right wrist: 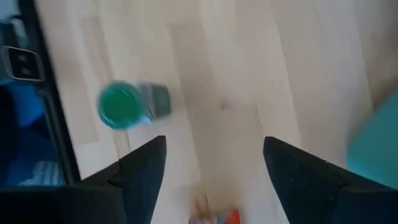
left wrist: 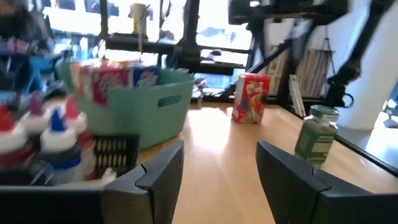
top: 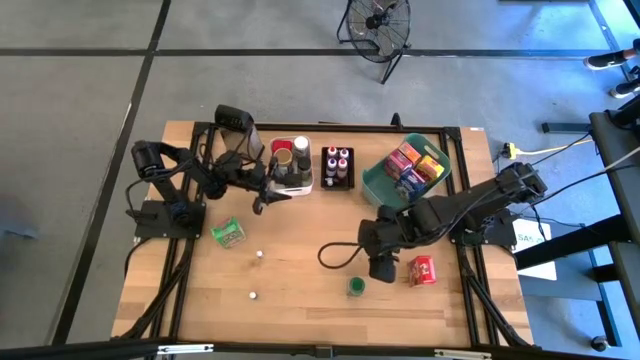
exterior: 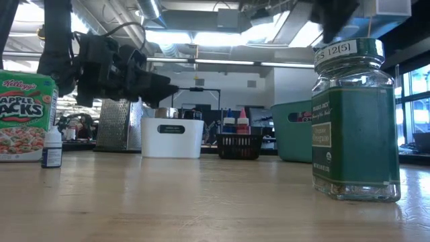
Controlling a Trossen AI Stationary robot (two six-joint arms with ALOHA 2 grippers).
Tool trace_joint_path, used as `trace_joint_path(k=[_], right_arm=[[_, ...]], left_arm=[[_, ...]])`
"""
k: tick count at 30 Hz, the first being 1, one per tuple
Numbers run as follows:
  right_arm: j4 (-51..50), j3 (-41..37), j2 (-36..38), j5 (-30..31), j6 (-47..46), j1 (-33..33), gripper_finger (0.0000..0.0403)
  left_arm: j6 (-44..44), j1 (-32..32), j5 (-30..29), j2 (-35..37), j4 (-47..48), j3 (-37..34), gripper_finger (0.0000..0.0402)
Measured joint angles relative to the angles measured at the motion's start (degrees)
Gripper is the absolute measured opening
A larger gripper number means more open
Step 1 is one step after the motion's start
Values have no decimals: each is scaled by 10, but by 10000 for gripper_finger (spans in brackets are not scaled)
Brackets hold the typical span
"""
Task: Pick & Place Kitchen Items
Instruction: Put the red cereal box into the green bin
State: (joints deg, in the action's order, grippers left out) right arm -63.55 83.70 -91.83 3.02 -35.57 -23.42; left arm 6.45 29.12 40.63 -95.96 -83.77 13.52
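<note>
A green-lidded spice jar (top: 356, 286) stands upright on the table beside a red box (top: 422, 270); the low view shows the jar (exterior: 353, 121) up close. My right gripper (top: 381, 266) hovers open between them, pointing down; in its wrist view the gripper (right wrist: 214, 146) has the jar's lid (right wrist: 121, 106) off to one side. My left gripper (top: 262, 200) is open and level above the table, just near of the white bin (top: 292, 165); its wrist view (left wrist: 221, 155) looks toward the jar (left wrist: 317, 130) and the red box (left wrist: 250, 98). A green cereal packet (top: 228, 233) and two small bottles (top: 258, 255) sit on the table.
The teal basket (top: 380, 180) holds several coloured boxes. The black tray (top: 338, 184) holds capped bottles, and the white bin holds jars. A metal grater (exterior: 115, 124) stands at the far left. A black cable (top: 335, 255) loops above the table from my right arm's wrist.
</note>
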Motion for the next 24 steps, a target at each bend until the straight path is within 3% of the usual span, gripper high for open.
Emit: trace_joint_path(k=[5, 9, 11, 16, 24], right_arm=[[-61, 0, 0, 8, -76, -15, 273], [-92, 0, 0, 28, -143, -31, 273], [-121, 0, 0, 25, -200, -40, 273], [-203, 0, 0, -2, -358, -68, 273], [-248, 0, 2, -29, -544, -136, 273]], left_arm=[[-12, -28, -29, 40, -15, 7, 196], [-31, -54, -39, 105, 61, 9, 196], [-61, -75, -79, 144, 134, 9, 196], [-118, -132, -250, 233, 276, 12, 196], [-143, -182, -346, 308, 377, 16, 196]])
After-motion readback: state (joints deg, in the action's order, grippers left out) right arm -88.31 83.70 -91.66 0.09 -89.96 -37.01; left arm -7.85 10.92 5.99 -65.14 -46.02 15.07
